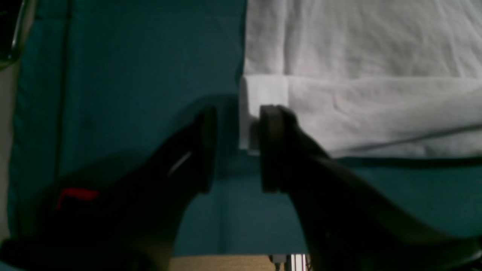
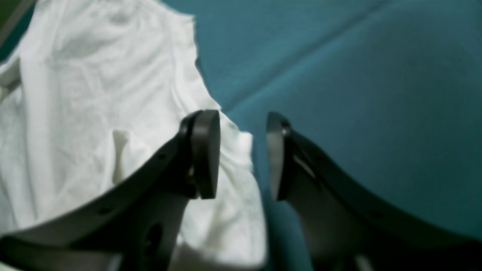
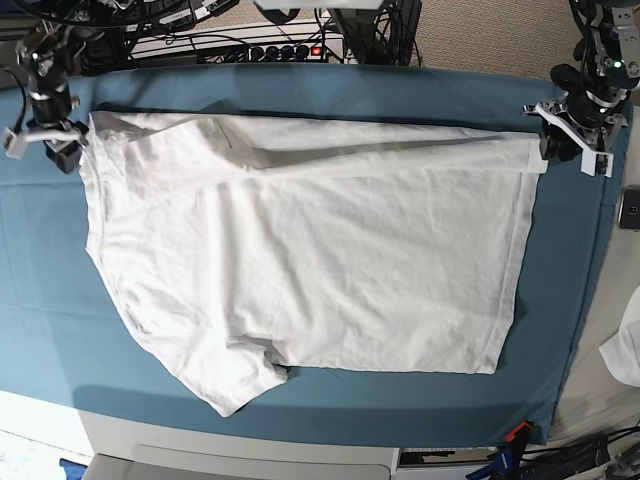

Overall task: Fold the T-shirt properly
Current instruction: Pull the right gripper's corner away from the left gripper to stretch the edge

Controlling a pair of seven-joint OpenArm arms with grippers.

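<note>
The white T-shirt (image 3: 320, 260) lies spread on the teal sheet (image 3: 50, 310), with its far edge folded over toward the middle in a long strip. My left gripper (image 3: 558, 148) is at the shirt's far right corner. In the left wrist view it (image 1: 239, 150) is open, and the shirt's (image 1: 376, 75) folded hem corner lies between its jaws. My right gripper (image 3: 65, 155) is at the far left corner. In the right wrist view it (image 2: 241, 158) is open, with the shirt's (image 2: 75, 113) edge between its jaws.
Cables and a power strip (image 3: 250, 45) run behind the table. A dark device (image 3: 630, 210) and a small white fabric scrap (image 3: 625, 350) lie at the right edge. An orange clamp (image 3: 515, 432) sits at the front right corner.
</note>
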